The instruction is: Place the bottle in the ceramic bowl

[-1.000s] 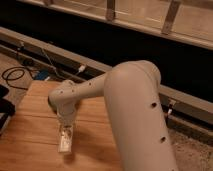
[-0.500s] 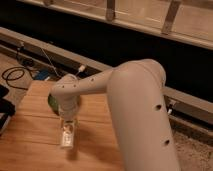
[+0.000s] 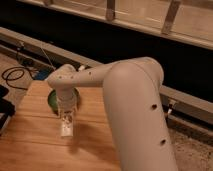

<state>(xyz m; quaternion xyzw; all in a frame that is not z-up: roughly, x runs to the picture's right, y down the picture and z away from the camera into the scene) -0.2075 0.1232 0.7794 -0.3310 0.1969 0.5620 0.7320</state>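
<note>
The gripper (image 3: 66, 118) is, as it seems, clamping the white bottle (image 3: 66, 129), which is hanging long-axis downward over the table, while the green ceramic bowl (image 3: 52, 100) is waiting just behind it, partly hidden by the arm (image 3: 125, 90).

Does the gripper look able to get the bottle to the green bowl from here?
Probably yes: the gripper holds the bottle just beside the ceramic bowl, with nothing visible between them.

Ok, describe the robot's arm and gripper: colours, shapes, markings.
The arm is cream-white, built of thick rounded tubular links dotted with small dark round holes. No cables or lettering show on it. The gripper, pale like the arm, hangs over the table on the near side of the bowl.
</note>
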